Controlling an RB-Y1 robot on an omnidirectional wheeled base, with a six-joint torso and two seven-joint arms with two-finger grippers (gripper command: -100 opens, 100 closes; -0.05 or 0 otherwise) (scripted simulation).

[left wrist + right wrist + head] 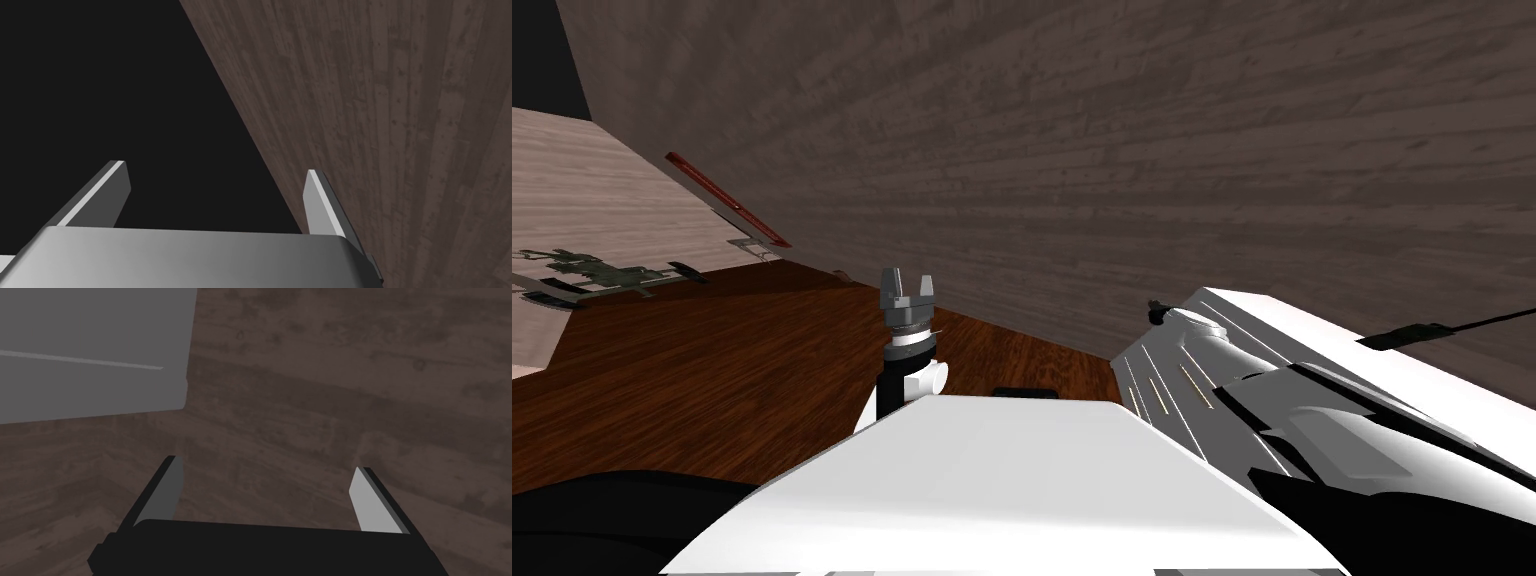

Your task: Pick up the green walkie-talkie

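left hand (215,167) spread wide, empty | right hand (266,463) spread wide, seemingly empty

Place: you're in a home's room.
Signs: dark plank wall (1112,150); reddish wooden floor (712,370) at its foot.

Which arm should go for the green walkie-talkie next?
Right, probably. The dark green walkie-talkie lies on the white dresser on my right side; the open left pincer is farther from it. The right pincer, also open, faces the brown plank wall.
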